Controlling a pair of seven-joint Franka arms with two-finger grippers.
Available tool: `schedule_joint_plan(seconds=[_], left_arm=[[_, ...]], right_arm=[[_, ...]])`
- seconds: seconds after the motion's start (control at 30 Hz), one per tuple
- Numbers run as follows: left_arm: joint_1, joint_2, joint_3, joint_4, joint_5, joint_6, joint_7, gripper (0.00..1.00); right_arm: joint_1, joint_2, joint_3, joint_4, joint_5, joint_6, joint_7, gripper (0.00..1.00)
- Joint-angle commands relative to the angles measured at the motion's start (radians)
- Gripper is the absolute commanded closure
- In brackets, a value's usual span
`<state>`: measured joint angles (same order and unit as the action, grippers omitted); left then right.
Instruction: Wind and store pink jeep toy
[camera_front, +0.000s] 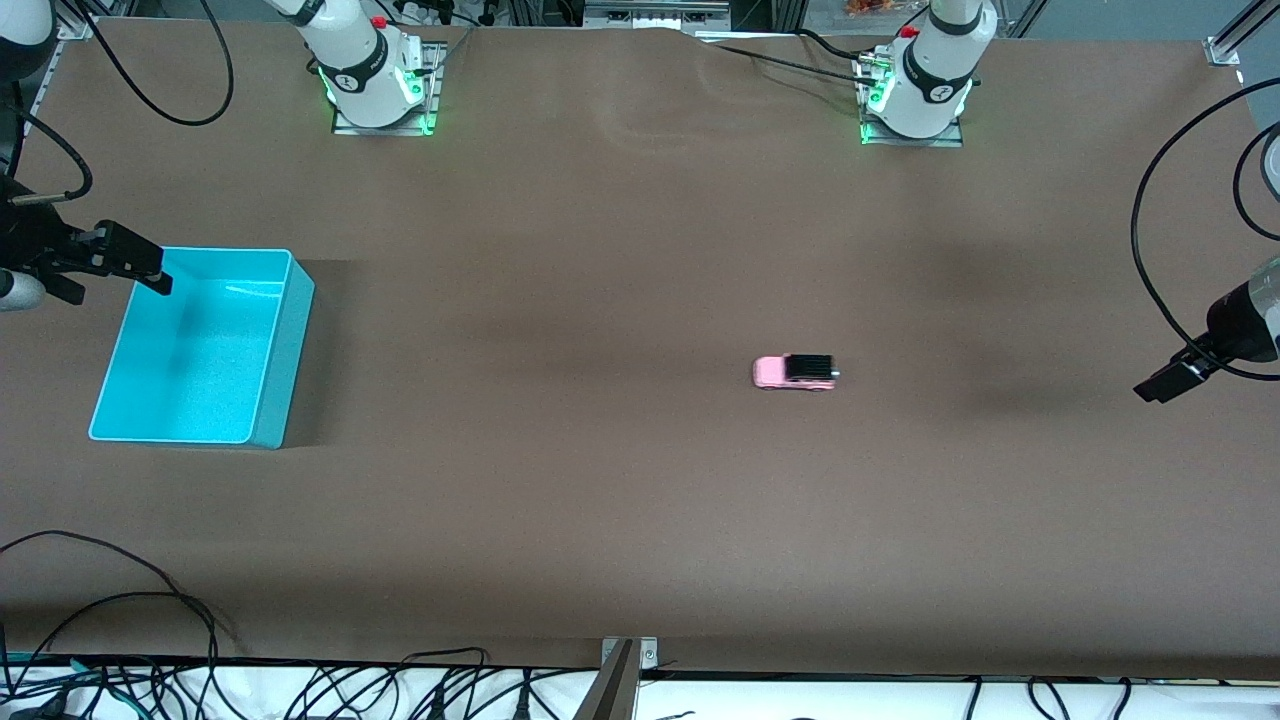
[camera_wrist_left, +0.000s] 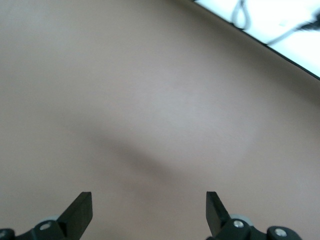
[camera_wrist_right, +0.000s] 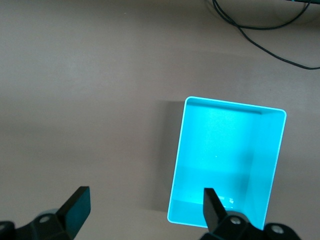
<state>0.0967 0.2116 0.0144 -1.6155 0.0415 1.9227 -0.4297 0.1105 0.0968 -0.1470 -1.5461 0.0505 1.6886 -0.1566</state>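
Observation:
The pink jeep toy (camera_front: 795, 372), light pink with a black roof, stands alone on the brown table toward the left arm's end, pink nose pointing toward the right arm's end. It shows in neither wrist view. My left gripper (camera_front: 1162, 385) hangs open and empty at the left arm's end of the table, well apart from the jeep; its wrist view shows the open gripper (camera_wrist_left: 148, 200) over bare table. My right gripper (camera_front: 140, 265) is open and empty over the turquoise bin's (camera_front: 285, 360) corner; its wrist view shows the open gripper (camera_wrist_right: 145, 197) above the empty bin (camera_wrist_right: 225, 145).
Both arm bases (camera_front: 375, 85) (camera_front: 915, 95) stand along the table edge farthest from the front camera. Black cables (camera_front: 130, 610) and a metal bracket (camera_front: 620, 670) line the edge nearest to it. A cable (camera_wrist_right: 260, 27) lies on the table past the bin.

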Motion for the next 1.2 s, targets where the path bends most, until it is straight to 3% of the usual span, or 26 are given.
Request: schedule_joint_plan(seconds=[0.0, 0.27, 0.53, 0.8, 1.17], left_arm=[[0.0, 0.002, -0.024, 0.059, 0.005, -0.045, 0.178, 0.0], [0.0, 0.0, -0.028, 0.085, -0.051, -0.085, 0.462, 0.0], [0.008, -0.046, -0.053, 0.06, -0.068, -0.12, 0.467, 0.0], [0.003, -0.104, -0.073, -0.041, -0.055, -0.143, 0.467, 0.0], [0.0, -0.103, -0.077, -0.056, -0.032, -0.142, 0.467, 0.0]], right_arm=[[0.0, 0.003, 0.001, 0.017, -0.003, -0.004, -0.011, 0.0], [-0.002, 0.003, 0.001, 0.017, -0.001, -0.004, -0.009, 0.0], [0.001, 0.003, 0.001, 0.015, -0.001, -0.004, -0.009, 0.0], [0.001, 0.003, 0.001, 0.017, -0.003, -0.004, -0.011, 0.0], [-0.002, 0.003, 0.0, 0.017, -0.003, -0.003, -0.011, 0.0]])
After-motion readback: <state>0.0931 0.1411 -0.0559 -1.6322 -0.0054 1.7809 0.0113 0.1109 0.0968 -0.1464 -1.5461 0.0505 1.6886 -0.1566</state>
